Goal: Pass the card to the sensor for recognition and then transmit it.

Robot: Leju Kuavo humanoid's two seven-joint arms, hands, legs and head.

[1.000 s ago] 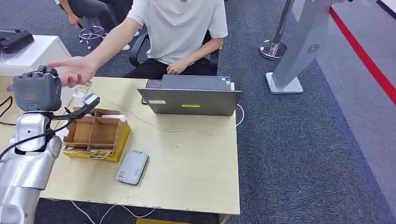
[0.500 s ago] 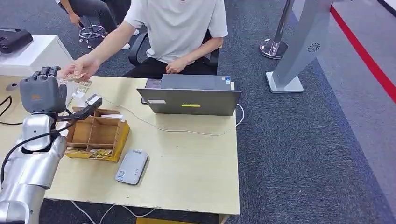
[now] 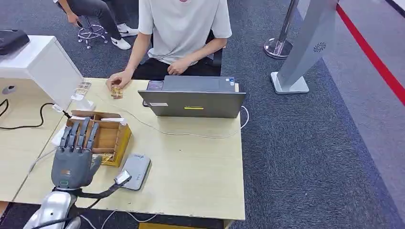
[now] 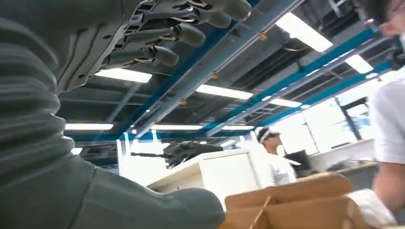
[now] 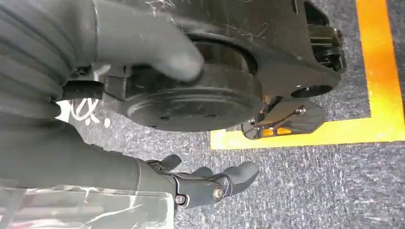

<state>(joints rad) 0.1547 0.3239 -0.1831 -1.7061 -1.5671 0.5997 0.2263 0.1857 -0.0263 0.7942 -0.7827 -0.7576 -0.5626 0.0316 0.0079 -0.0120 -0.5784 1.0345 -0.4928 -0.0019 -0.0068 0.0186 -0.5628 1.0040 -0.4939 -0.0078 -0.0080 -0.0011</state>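
Note:
A small card (image 3: 116, 93) lies on the far left part of the table, and a seated person's hand (image 3: 116, 81) rests on it. The grey card sensor (image 3: 135, 171) lies flat near the table's front edge. My left hand (image 3: 73, 158) hovers low just left of the sensor, its straight, spread fingers (image 4: 181, 28) reaching over the near edge of the cardboard box and holding nothing. My right hand (image 5: 210, 183) hangs over the carpet with loose fingers and nothing in it.
A brown divided cardboard box (image 3: 101, 135) with cards in it stands left of the sensor. A closed-back laptop (image 3: 193, 98) sits in front of the person, its cable trailing across the table (image 3: 196, 176). A white cabinet (image 3: 43, 67) stands at the left.
My left hand has come down from beside the person's hand to the table's front, near the sensor. The person has taken the card and set it on the table by the laptop.

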